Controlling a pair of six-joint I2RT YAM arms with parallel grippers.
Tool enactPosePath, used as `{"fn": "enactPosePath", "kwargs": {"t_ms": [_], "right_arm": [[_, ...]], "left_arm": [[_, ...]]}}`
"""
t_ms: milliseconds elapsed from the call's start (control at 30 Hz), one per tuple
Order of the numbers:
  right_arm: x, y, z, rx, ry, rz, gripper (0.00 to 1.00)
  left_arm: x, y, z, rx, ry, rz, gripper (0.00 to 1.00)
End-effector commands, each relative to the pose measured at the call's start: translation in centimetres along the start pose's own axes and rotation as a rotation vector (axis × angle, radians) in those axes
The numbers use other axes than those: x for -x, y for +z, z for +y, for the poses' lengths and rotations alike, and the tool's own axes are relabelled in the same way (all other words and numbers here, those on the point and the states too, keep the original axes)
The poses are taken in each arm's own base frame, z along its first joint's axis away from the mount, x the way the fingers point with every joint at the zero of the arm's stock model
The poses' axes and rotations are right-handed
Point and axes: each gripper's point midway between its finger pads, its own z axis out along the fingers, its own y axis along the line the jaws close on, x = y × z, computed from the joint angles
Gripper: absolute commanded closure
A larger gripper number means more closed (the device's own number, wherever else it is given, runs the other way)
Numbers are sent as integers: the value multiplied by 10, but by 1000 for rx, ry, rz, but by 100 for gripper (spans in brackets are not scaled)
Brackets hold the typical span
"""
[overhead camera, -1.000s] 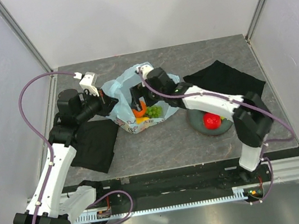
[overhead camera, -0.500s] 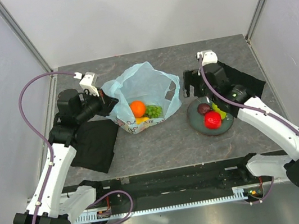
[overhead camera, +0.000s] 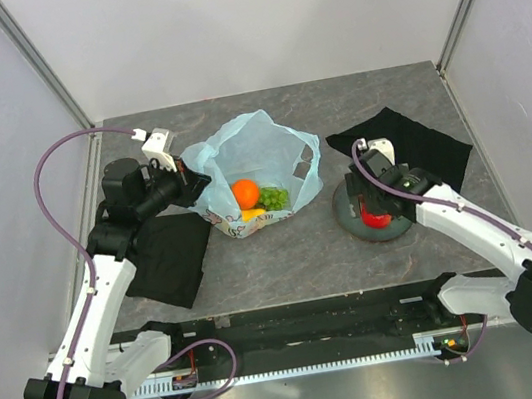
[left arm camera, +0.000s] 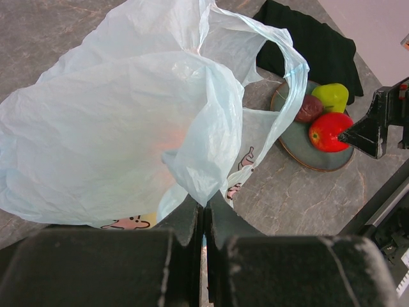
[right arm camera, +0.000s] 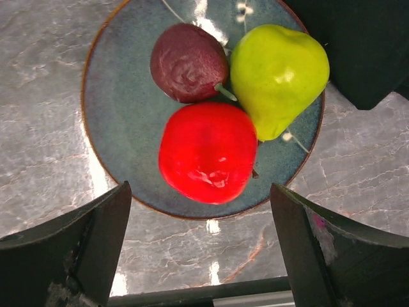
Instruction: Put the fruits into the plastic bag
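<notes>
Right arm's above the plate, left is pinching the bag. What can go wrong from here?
1. The red apple sits tight against the dark purple fruit and the green pear on the plate; the open right jaws closing on it may shove one off the rim.
2. The left jaws pinch only a thin fold of the plastic bag; if it slips, the mouth could sag over the orange and grapes.

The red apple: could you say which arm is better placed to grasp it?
Right: the open right gripper hangs over the red apple; the left gripper is shut on the plastic bag.
</notes>
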Motion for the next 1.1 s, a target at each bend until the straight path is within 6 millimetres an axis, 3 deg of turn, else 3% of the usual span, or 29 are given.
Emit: {"fn": "enactPosePath", "kwargs": {"t_ms": [0, 200, 300, 467, 600, 633, 733, 767, 833, 867, 1000, 1067], "right_arm": [[-1, 16, -1, -23, 20, 7, 4], [-5, 38, -5, -55, 18, 25, 4], [-4, 45, -3, -41, 21, 23, 9], [-3, 41, 2, -13, 14, 40, 41], [5, 11, 4, 49, 6, 54, 53], [23, -7, 10, 100, 23, 4, 55], [48, -43, 34, 292, 19, -78, 60], [71, -57, 46, 369, 37, -152, 61], [89, -76, 69, 514, 43, -227, 62], [112, -84, 81, 577, 66, -320, 65], [144, -85, 134, 775, 89, -380, 72], [162, -76, 167, 820, 66, -386, 71]], "left_arm": [[4, 2, -3, -23, 27, -15, 98], [5, 1, -2, -18, 30, -20, 98], [4, 1, -3, -24, 29, -19, 98], [5, 0, -4, -23, 30, -22, 98], [5, 0, -4, -26, 27, -23, 98], [5, 0, -5, -29, 25, -21, 98], [5, 1, -5, -35, 24, -20, 98], [5, 1, -6, -36, 22, -18, 98], [4, 1, -6, -36, 21, -17, 98], [5, 1, -6, -36, 22, -20, 98], [5, 2, -3, -24, 25, -19, 99], [4, 2, -3, -23, 26, -16, 99]]}}
